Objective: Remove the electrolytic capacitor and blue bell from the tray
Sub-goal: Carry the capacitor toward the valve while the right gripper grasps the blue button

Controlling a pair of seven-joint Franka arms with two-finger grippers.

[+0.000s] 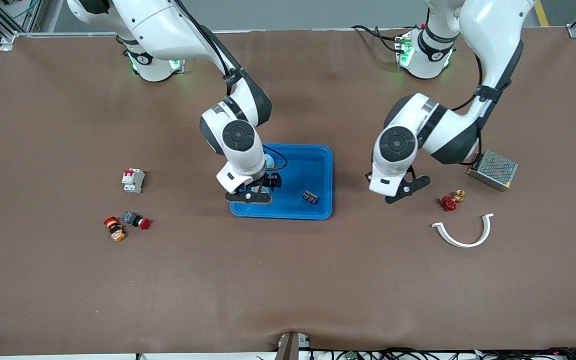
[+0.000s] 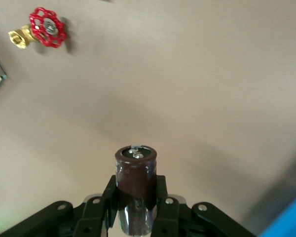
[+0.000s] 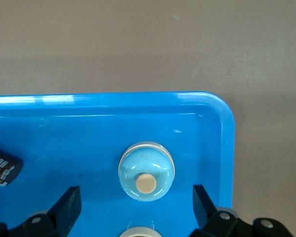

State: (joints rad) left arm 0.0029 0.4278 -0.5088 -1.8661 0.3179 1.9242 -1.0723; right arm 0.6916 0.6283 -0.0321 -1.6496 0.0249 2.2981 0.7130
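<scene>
Okay, blue tray (image 1: 318, 172) sits mid-table (image 1: 288, 280) and serves as the landmark. Right pincer (image 1: 255, 192) hangs low over the tray's end toward the right arm, fingers (image 3: 69, 207) spread wide apart, nothing between them. The bell (image 3: 146, 172), light blue dome with a cream button on top, rests on the tray floor between those open fingers near the tray's corner, not touched. In the front view the bell (image 1: 269, 161) is mostly hidden by the right wrist. A small dark component (image 1: 310, 197) lies in the tray too, toward the left arm's end and near the rim closest to the front camera.

Left pincer (image 1: 400, 192) is over bare table just beside the tray, on the left arm's end of it, not above the tray. It is clamped on the capacitor (image 2: 135, 190), a dark brown cylinder with a silver end, held between the fingers (image 2: 160, 197) and off the table.

Further from the tray toward the left arm's end: red-handled brass valve (image 1: 451, 201), white curved clip (image 1: 465, 232), metal mesh box (image 1: 493, 170).

From the tray toward the right arm's end: white breaker (image 1: 133, 180), red push button (image 1: 136, 220), orange indicator lamp (image 1: 115, 228).
</scene>
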